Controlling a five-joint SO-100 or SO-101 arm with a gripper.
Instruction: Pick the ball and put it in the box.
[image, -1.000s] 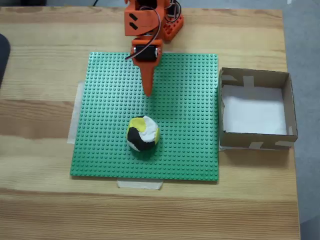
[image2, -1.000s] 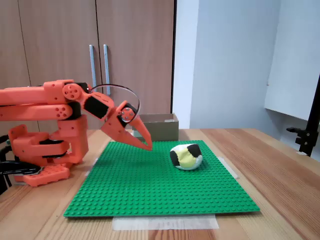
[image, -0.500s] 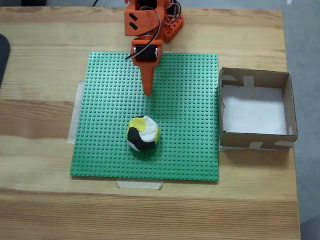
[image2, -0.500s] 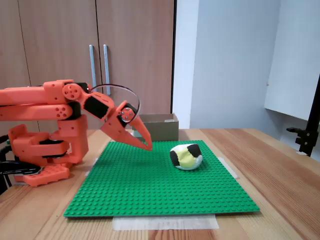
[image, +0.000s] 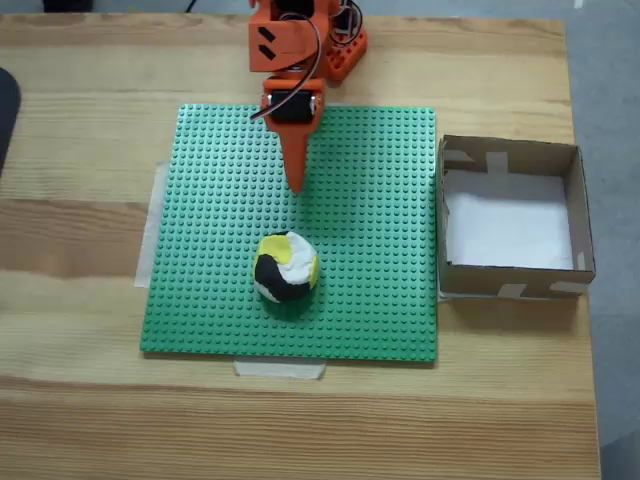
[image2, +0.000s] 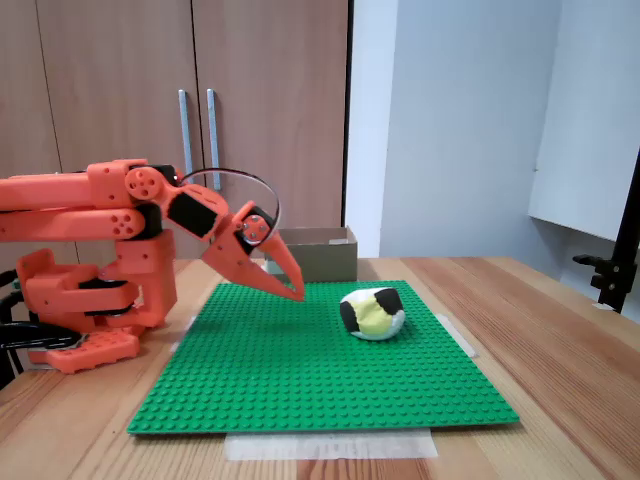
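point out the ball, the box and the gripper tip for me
ball (image: 286, 267), a fixed view from above, on its white top patch
box (image: 510, 157), same view, on the far cardboard wall
gripper (image2: 297, 294), a fixed view from the side, at the closed fingertips

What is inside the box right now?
In a fixed view from above, the box holds nothing but its white inner bottom. The ball sits outside it on the green studded baseplate. In the side view its near wall hides the inside.
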